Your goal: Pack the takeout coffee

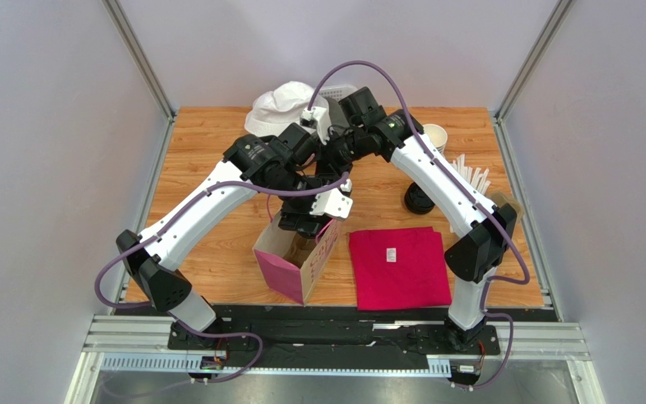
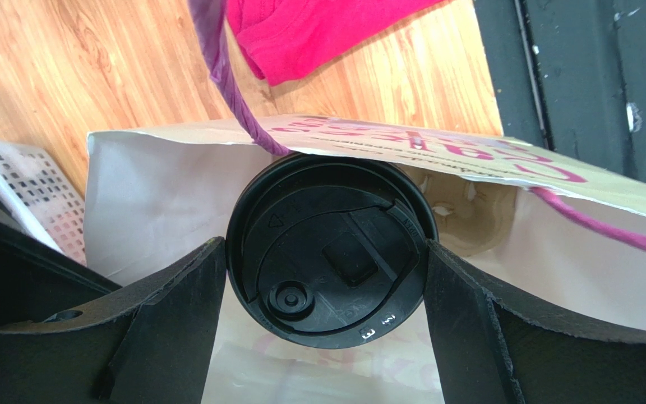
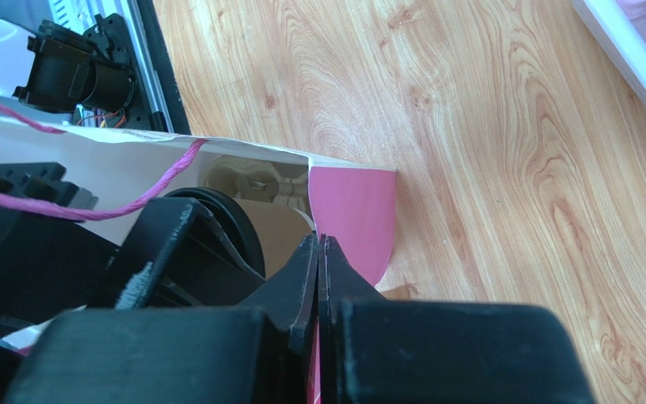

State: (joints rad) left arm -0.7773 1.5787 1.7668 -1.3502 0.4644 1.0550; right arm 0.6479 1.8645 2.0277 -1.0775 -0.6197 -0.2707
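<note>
The takeout coffee shows in the left wrist view as a round black lid; the tan cup under it is hidden. My left gripper is shut on the lid's sides and holds the cup in the open mouth of the pink paper bag. In the top view the left gripper is over the bag. My right gripper is shut on the bag's pink wall at its top edge; in the top view it is just behind the bag.
A cardboard cup holder sits inside the bag. A red folded cloth lies right of the bag. A stack of black lids, lidless tan cups, white sticks and a white hat stand behind.
</note>
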